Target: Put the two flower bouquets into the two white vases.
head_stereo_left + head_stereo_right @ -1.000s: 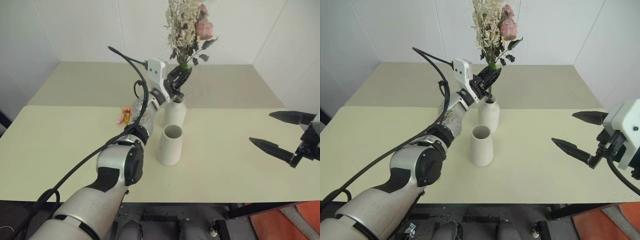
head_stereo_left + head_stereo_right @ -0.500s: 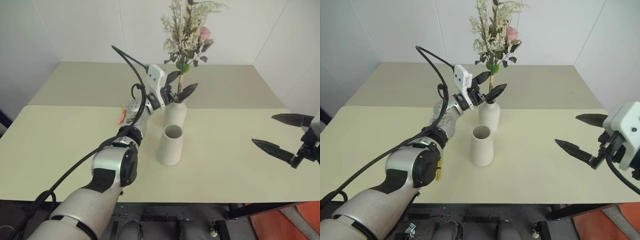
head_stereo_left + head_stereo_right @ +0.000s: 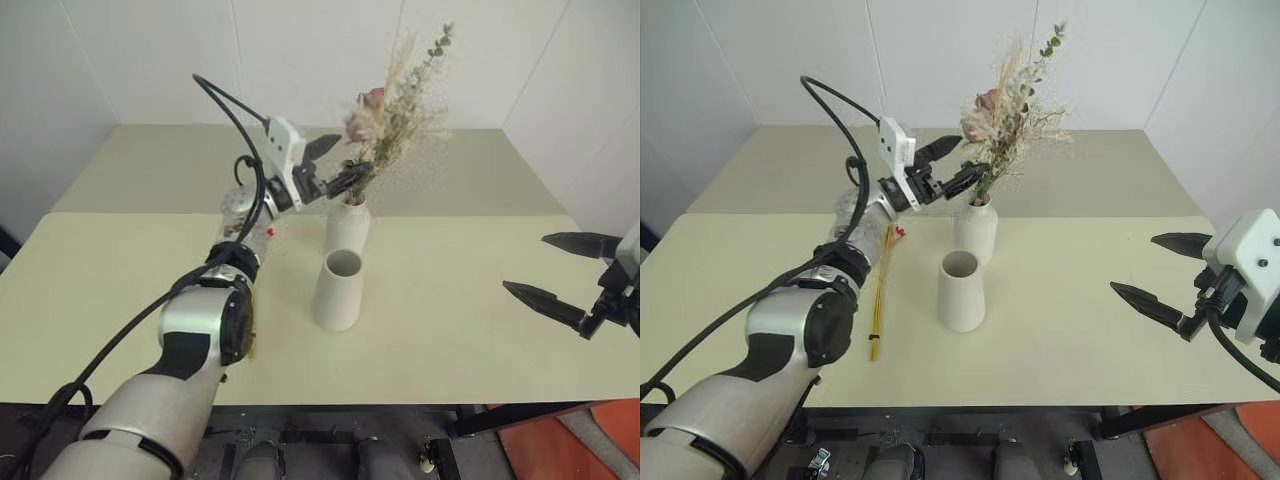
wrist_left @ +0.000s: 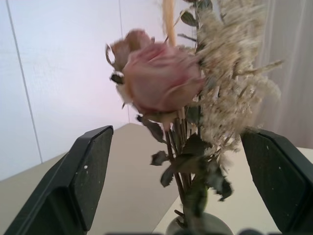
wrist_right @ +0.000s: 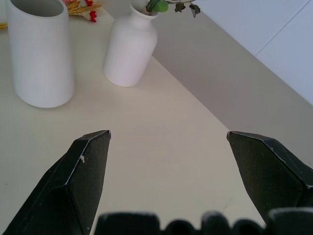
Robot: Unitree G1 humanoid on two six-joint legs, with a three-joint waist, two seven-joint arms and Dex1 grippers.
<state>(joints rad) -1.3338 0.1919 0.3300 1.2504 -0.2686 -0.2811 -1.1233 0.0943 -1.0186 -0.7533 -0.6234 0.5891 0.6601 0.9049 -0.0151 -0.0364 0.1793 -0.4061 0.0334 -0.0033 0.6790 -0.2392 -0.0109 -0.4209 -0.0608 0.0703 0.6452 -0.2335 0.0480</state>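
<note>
Left tool [image 3: 952,163]: fingers spread wide, gripping nothing. It is raised above the worktop [image 3: 1090,360], just left of the bushy bouquet [image 3: 1012,105], its tips close to the stems above the vase mouth. In the left wrist view the stems, pink rose [image 4: 164,78] and cream sprays stand in the gap between the two fingers [image 4: 90,171], with clear space on both sides.

The bushy bouquet stands in the bottle-shaped vase [image 3: 975,230] and leans to the right. That vase sits near the middle of the worktop, at the seam where the near worktop meets the far one.

The wide-mouthed vase [image 3: 961,292] stands just in front of the bottle-shaped vase, on the near side, upright and empty; the two are close but apart.

The slim bouquet [image 3: 881,290] lies flat on the worktop left of both vases, under the left arm, yellow stalks running toward the near edge, red blooms at the far end.

Right tool [image 3: 1165,280]: fingers open, empty, hanging above the right end of the worktop, well apart from both vases.

Open worktop lies between the vases and the right tool, and across the far section up to the white walls.
</note>
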